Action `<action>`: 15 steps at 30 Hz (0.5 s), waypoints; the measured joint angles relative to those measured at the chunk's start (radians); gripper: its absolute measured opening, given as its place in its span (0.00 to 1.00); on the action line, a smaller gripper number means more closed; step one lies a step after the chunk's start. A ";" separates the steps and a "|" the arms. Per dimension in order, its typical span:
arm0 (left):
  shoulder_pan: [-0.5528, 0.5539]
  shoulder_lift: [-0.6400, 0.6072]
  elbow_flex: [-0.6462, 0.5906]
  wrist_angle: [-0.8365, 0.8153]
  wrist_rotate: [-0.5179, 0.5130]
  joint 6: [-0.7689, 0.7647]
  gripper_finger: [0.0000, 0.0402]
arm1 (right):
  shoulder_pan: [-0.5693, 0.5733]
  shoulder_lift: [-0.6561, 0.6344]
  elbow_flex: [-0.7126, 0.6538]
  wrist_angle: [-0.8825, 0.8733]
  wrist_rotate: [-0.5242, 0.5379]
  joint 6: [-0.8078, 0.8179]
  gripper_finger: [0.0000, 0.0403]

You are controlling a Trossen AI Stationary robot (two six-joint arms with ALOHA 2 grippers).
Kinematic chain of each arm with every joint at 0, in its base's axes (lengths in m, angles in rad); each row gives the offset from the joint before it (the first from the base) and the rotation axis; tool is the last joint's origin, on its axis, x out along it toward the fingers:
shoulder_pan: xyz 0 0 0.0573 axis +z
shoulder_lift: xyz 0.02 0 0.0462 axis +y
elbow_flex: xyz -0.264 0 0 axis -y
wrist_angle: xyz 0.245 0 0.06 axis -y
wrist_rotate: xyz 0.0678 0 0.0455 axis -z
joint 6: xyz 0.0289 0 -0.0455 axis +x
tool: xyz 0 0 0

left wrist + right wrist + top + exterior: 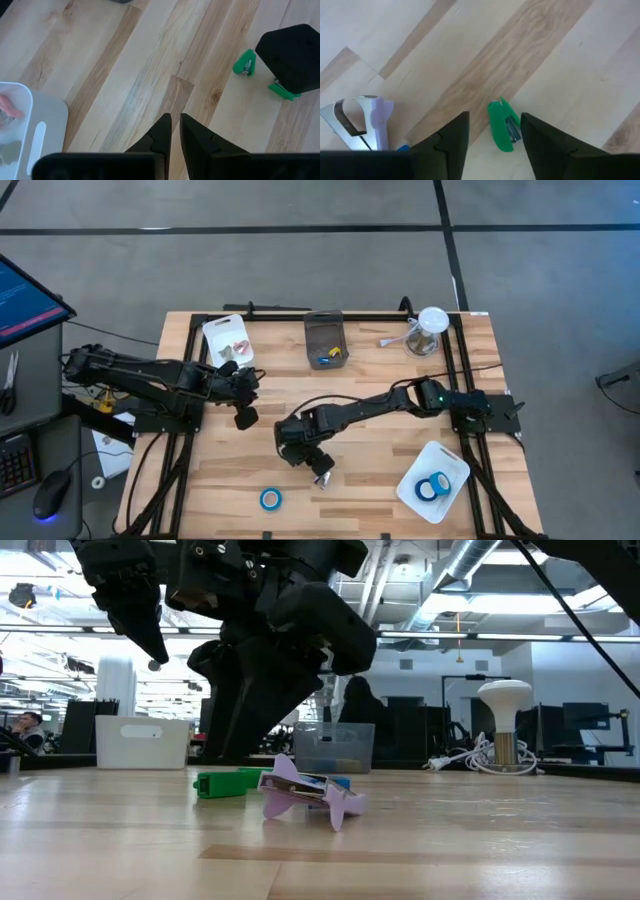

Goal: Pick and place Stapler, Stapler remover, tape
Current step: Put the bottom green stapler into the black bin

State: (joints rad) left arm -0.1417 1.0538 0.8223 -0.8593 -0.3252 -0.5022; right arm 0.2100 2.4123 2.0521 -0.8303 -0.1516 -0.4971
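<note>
Fingers of the right gripper (492,137) are standing wide apart over the bare wood, framing a small green stapler (502,125) lying between them without touching it. Just beside it a lilac staple remover (305,792) is lying on the table (370,460). Over at the left gripper (175,135), the fingers are sitting nearly closed, holding nothing, hovering near a white tray (228,340). One blue tape roll (270,498) is lying alone toward the front edge, while two more (434,486) are resting in another white tray (452,461) on the right
</note>
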 joint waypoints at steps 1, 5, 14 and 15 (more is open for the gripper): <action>0.000 0.000 0.000 0.000 0.000 0.000 0.08 | 0.000 0.000 0.000 0.000 0.000 -0.001 0.44; 0.000 0.000 0.000 -0.001 0.000 0.000 0.08 | -0.002 0.000 -0.014 0.018 0.000 -0.002 0.46; 0.000 0.000 0.000 -0.001 -0.001 -0.001 0.08 | -0.010 0.041 -0.011 0.030 -0.007 0.008 0.43; 0.000 0.000 0.000 0.000 0.000 -0.001 0.08 | -0.009 0.047 -0.012 0.024 -0.007 0.009 0.43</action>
State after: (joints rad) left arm -0.1420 1.0538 0.8223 -0.8597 -0.3257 -0.5033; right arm 0.2008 2.4597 2.0404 -0.8059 -0.1584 -0.4886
